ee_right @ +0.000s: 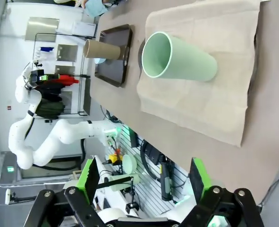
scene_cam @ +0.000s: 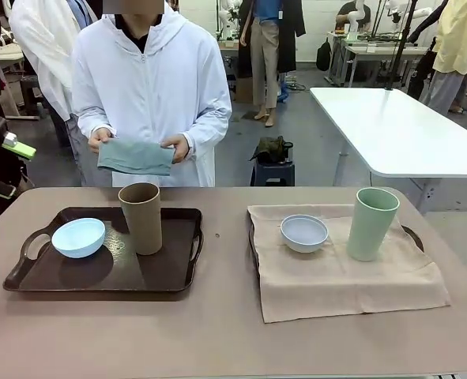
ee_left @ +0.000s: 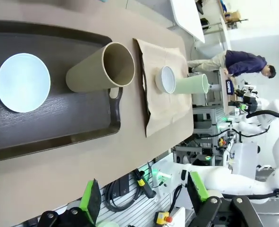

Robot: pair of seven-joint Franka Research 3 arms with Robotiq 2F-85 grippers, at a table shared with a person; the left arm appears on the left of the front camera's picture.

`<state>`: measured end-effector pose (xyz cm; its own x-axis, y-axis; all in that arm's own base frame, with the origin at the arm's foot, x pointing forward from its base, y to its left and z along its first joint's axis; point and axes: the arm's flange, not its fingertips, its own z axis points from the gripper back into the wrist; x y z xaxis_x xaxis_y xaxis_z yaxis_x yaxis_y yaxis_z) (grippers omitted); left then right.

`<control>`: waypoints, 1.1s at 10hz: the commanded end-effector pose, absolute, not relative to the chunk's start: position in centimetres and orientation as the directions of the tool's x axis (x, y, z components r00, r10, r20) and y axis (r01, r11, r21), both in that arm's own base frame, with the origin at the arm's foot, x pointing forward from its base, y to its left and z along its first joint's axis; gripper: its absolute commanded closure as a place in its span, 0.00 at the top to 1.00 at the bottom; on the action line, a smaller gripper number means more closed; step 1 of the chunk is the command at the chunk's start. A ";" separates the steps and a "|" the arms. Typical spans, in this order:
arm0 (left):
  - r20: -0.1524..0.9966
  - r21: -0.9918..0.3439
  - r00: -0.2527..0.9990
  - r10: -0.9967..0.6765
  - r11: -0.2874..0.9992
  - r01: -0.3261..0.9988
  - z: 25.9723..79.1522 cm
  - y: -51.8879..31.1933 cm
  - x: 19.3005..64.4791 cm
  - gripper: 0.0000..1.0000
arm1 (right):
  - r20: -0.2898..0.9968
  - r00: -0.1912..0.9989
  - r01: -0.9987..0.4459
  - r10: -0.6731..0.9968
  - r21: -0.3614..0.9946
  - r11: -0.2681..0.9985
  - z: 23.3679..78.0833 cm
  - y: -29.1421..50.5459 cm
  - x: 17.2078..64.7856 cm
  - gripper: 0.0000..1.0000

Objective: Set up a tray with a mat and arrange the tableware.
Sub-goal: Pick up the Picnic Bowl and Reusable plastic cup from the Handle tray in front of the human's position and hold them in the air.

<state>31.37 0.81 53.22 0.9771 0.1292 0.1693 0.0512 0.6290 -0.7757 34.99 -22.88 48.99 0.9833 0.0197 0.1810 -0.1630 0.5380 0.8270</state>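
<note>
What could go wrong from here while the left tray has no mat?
1. The folded teal cloth is in the person's hands, yet the dark tray holds the light blue bowl and tan-brown cup; laying it now could topple the tall cup.
2. The pale green cup stands on the beige mat, which drapes over the second tray; a nudge might tip it.

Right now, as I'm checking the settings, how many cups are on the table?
2. The tan cup stands on the dark tray at the left; the green cup stands on the beige mat at the right. None looks hidden.
</note>
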 end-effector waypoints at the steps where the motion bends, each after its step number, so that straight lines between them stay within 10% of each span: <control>1: 0.178 -0.773 0.970 0.167 0.633 0.033 53.0 0.1 30.1 0.97 | 0.179 0.984 -0.162 0.008 0.867 0.470 48.6 -24.5 35.1 1.00; 11: 0.175 -0.769 0.972 0.158 0.638 0.035 53.7 0.6 30.2 0.97 | 0.148 0.989 -0.126 -0.009 0.871 0.474 47.1 -24.8 34.1 1.00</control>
<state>30.08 0.67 53.84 0.9712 0.1732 0.1638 0.0152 0.6409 -0.7674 34.07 -24.82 47.09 0.9880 -0.0042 0.1543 -0.1338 0.4750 0.8697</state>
